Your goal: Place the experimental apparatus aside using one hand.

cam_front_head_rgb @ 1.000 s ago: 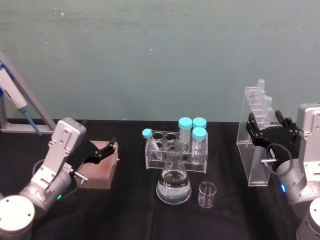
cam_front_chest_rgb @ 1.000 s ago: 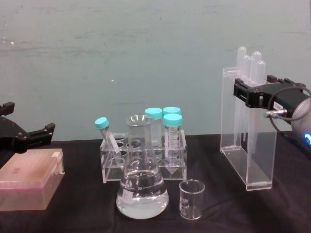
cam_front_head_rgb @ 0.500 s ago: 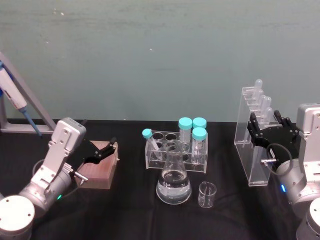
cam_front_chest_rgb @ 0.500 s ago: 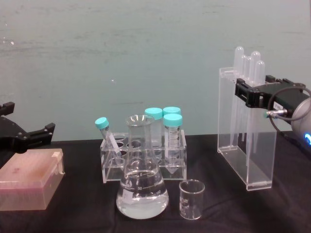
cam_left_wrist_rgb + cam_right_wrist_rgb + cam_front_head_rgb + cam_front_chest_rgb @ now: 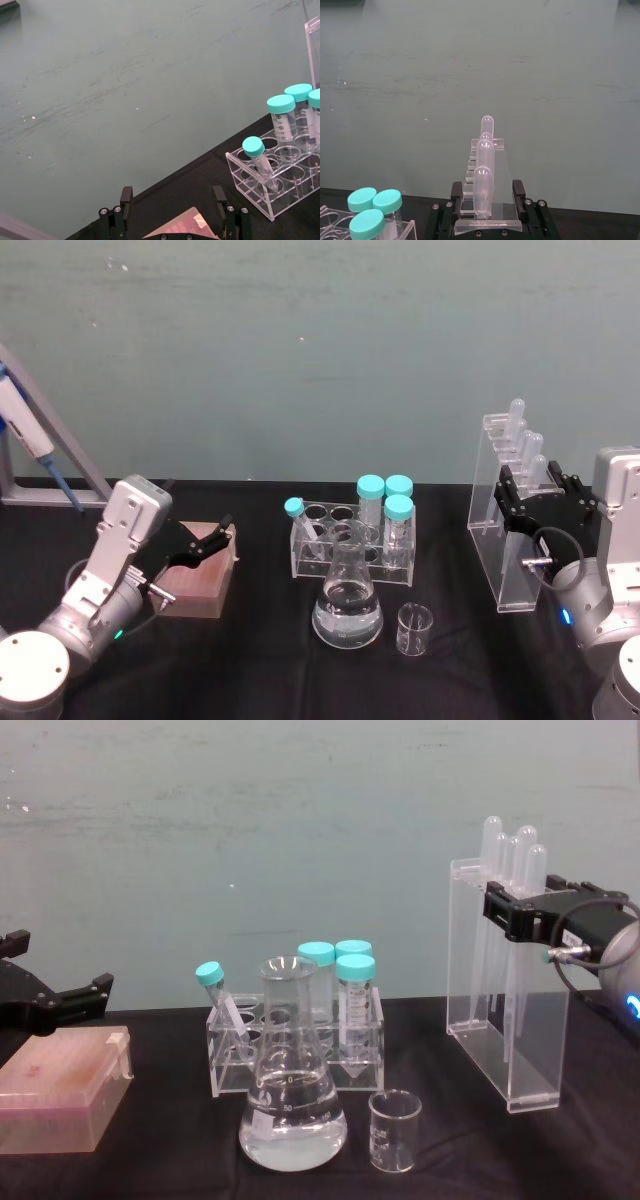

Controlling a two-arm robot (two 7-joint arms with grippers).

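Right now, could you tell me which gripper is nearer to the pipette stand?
Right. The right gripper grips the pipette stand near its top; the left gripper hovers open over the pink box on the far side.

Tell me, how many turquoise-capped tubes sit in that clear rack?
4. Three stand upright at the right end of the rack: rear-left tube, rear-right tube, front tube. A smaller leaning tube sits at its left end. None seem hidden.
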